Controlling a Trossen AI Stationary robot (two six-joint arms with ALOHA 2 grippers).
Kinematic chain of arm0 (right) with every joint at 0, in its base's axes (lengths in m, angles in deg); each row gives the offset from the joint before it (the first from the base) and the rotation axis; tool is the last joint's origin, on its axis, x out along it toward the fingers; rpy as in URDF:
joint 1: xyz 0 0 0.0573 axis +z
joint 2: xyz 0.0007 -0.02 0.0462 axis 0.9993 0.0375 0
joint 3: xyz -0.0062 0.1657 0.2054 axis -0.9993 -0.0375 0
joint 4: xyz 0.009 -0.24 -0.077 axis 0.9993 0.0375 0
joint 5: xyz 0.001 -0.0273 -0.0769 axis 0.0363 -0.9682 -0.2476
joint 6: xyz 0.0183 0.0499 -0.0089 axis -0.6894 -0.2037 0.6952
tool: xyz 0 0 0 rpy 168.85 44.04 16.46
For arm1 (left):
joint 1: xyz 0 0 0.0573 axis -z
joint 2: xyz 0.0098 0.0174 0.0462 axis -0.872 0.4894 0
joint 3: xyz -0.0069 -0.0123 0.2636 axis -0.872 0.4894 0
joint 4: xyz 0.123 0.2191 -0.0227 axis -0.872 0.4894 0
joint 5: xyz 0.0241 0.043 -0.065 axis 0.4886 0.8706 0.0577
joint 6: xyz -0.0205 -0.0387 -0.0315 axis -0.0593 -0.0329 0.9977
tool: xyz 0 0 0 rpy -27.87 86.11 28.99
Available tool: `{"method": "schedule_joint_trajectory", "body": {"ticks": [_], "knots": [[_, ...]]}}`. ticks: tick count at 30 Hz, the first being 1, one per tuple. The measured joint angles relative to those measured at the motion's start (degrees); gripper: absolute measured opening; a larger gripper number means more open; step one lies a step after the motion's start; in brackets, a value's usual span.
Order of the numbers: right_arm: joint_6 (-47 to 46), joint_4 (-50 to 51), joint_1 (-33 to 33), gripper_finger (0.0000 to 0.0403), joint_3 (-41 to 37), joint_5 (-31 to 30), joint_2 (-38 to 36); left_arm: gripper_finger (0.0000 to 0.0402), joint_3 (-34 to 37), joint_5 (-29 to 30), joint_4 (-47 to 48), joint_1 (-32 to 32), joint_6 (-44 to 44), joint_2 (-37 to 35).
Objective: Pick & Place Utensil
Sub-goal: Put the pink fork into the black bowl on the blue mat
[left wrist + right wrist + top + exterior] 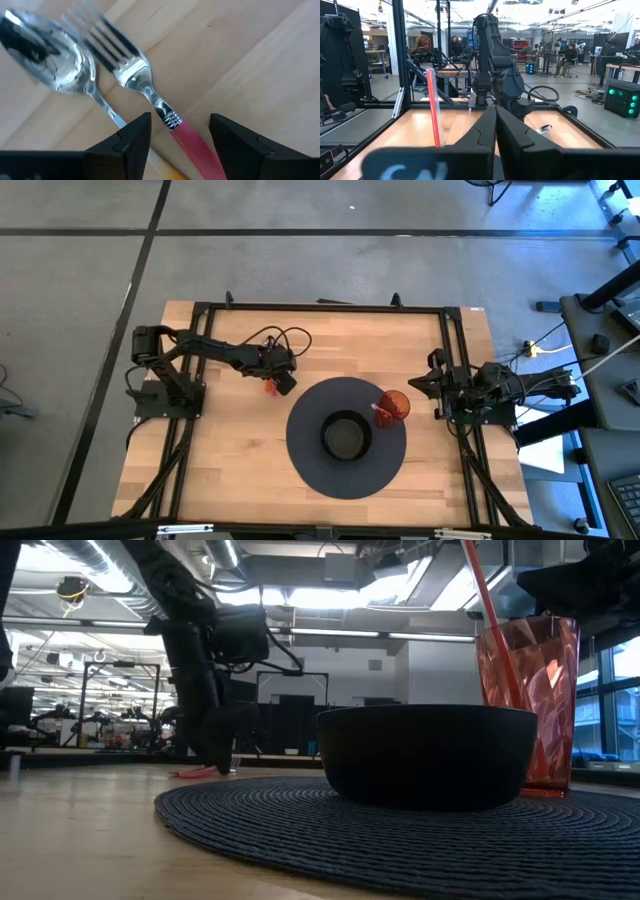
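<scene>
**Left gripper parked over the cutlery, nothing grabbed yet**

Top-down: light wooden desk [230,470] inside a black frame, grey floor all round. One round dark mat [305,465] with one black bowl [346,435] in the middle, which looks empty from here. One red tumbler [394,405] sits at the mat's edge with a red straw standing in it. The left gripper [283,382] is down at the desk just beside the mat; the right gripper [422,385] waits near the tumbler.

Table-level: an open workshop with ceiling lights behind the bowl and tumbler.

Left wrist: two pieces lie on the wood, a spoon [47,52] and a fork [127,70] with a pinkish-red handle. The fingers [132,137] stand spread, straddling that handle, not gripping.

Right wrist: that gripper is clenched on nothing; three people, I think, are in the room behind.
</scene>
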State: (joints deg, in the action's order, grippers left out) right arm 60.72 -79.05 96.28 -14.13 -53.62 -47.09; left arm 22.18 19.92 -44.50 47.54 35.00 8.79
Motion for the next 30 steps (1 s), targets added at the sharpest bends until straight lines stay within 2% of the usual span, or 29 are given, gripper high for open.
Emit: {"method": "schedule_joint_trajectory", "body": {"ticks": [5,11,22,30], "knots": [[0.1,0.1,0.0,0.0014,0.0,0.0,0.0,0.0187,0.0,-1.5,-0.8,-0.1,-6.8,0.1],[0.1,0.1,0.0,0.0014,0.0,0.0,0.0,0.0155,0.1,-2.5,-0.8,-0.1,-8.6,0.1],[0.1,0.2,0.0,0.0014,0.0,0.0,0.0,0.0037,0.2,-3.5,-0.6,0.0,-10.9,0.3],[0.2,0.2,0.0,0.0014,0.0,0.0,0.0,0.0034,0.3,-0.2,-1.7,2.3,-15.5,0.3]]}}
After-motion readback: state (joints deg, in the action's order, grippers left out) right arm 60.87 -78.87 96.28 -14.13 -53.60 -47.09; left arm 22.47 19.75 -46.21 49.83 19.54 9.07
